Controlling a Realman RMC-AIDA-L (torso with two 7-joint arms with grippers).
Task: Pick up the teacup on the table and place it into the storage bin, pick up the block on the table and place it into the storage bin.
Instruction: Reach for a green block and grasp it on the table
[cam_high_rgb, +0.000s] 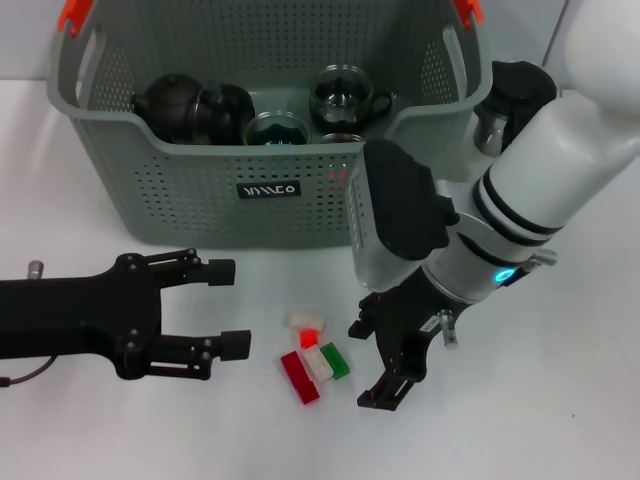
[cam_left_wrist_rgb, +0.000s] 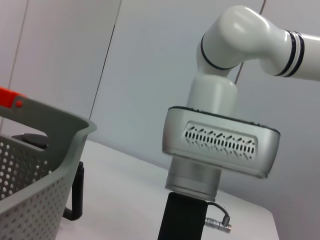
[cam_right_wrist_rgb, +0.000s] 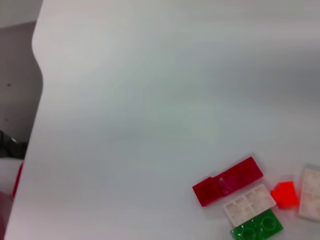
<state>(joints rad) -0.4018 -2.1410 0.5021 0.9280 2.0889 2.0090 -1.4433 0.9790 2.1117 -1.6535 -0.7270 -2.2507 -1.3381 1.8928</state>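
Two steps make the task, and the teacup step looks done: the storage bin (cam_high_rgb: 200, 195) at the back of the counter (cam_high_rgb: 560, 400) already holds a dark teapot (cam_high_rgb: 190, 108), a glass cup (cam_high_rgb: 343, 97) and a smaller dark cup (cam_high_rgb: 275, 130). The block step is in hand. The right gripper (cam_high_rgb: 383, 362) hangs with open jaws just beside the blocks (cam_high_rgb: 315, 358), a small red, white and green cluster in front of the bin. Probably it must descend and close on one. The left gripper (cam_high_rgb: 222, 306), jaws open, waits nearby.
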